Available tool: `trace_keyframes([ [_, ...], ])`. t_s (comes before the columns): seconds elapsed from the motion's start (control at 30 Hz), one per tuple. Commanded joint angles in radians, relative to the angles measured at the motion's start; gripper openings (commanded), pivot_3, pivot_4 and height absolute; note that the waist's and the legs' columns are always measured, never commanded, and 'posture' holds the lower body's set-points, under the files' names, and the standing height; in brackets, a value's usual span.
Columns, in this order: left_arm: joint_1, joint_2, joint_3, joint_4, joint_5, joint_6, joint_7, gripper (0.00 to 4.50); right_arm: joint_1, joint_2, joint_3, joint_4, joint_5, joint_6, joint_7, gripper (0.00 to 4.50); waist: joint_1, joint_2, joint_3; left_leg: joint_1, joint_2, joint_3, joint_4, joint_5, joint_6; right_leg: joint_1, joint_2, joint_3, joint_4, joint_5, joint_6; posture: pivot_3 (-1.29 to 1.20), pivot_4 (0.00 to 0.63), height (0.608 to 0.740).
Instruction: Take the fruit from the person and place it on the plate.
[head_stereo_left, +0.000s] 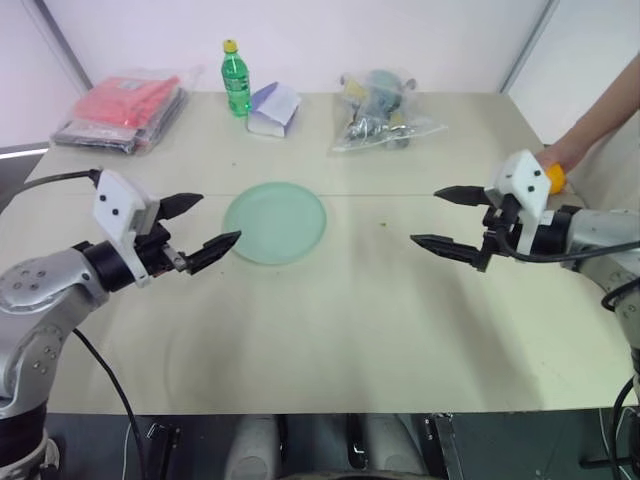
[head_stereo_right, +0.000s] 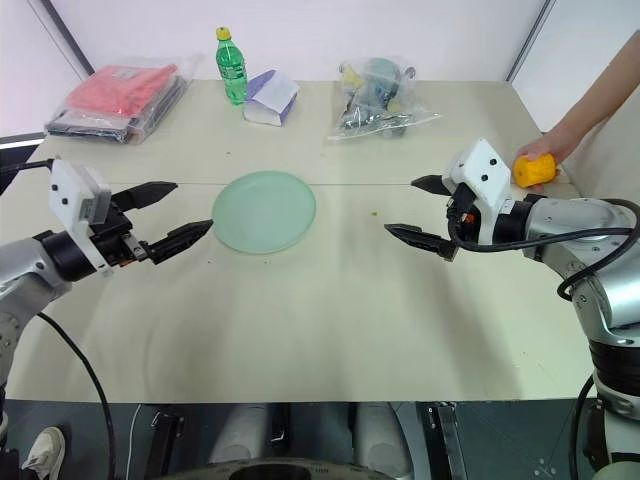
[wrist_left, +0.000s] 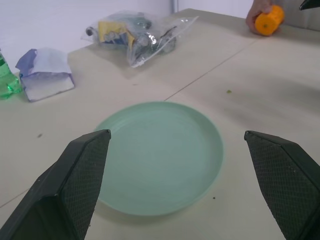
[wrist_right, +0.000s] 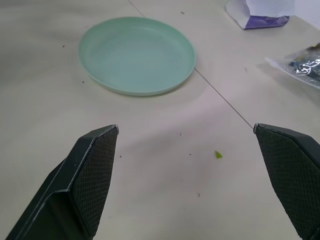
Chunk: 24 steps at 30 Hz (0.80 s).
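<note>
So the fruit (head_stereo_right: 534, 169) sits at the right edge of the frame, resting on the table (head_stereo_right: 330, 320) under the person's hand (head_stereo_right: 556, 150), just behind the right gripper (head_stereo_right: 415, 212). That gripper's fingers are spread wide with nothing in them, and they point toward the middle of the frame, away from the fruit. The left gripper (head_stereo_right: 170, 214) at the left side is wide and empty too, aimed at the plate (head_stereo_right: 264, 210), which lies bare at center, a bit left. My worry: the right arm has to swing back around to reach the fruit, and the hand is wrapped over it, so the fingers could pinch or bump the person. The fruit also looks roundish, so a sloppy grab might roll it off the table's right edge.
</note>
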Motion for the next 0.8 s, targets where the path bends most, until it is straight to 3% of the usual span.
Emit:
trace_keyframes([
  [0.03,-0.025,-0.001,-0.010,-0.017,-0.004,-0.019,0.000,4.50,-0.009,-0.012,-0.034,-0.016,0.008,-0.006,0.004,4.43,0.000,0.000,0.000,0.000,0.000,0.000,0.000,0.000,0.000,0.000,0.000,0.000,0.000,0.000,0.000,0.00,0.150,0.731],
  [0.57,-0.059,-0.033,-0.050,-0.025,0.036,-0.047,0.047,4.50,-0.008,0.007,-0.040,-0.029,0.027,0.011,-0.016,4.43,0.000,0.000,0.000,0.000,0.000,0.000,0.000,0.000,0.000,0.000,0.000,0.000,0.000,0.000,0.000,0.00,0.150,0.731],
  [0.63,-0.070,-0.038,-0.075,-0.022,0.097,-0.092,0.066,4.50,-0.012,0.023,-0.042,-0.030,0.035,0.019,-0.033,4.43,0.000,0.000,0.000,0.000,0.000,0.000,0.000,0.000,0.000,0.000,0.000,0.000,0.000,0.000,0.000,0.00,0.150,0.731],
  [0.7,-0.084,-0.027,-0.163,-0.010,0.260,-0.220,0.083,4.50,-0.056,0.107,-0.066,-0.039,0.115,0.095,-0.117,4.43,0.000,-0.001,-0.001,0.000,0.000,0.000,0.000,0.000,0.000,0.000,0.000,0.000,0.000,0.000,0.000,0.00,0.150,0.731],
  [0.8,-0.109,-0.053,-0.238,0.020,0.380,-0.328,0.104,4.50,-0.105,0.184,-0.085,-0.053,0.188,0.169,-0.192,4.43,0.000,-0.001,-0.001,0.001,0.000,0.000,0.000,0.000,0.000,0.001,0.001,0.000,0.000,0.000,0.000,0.00,0.150,0.731],
])
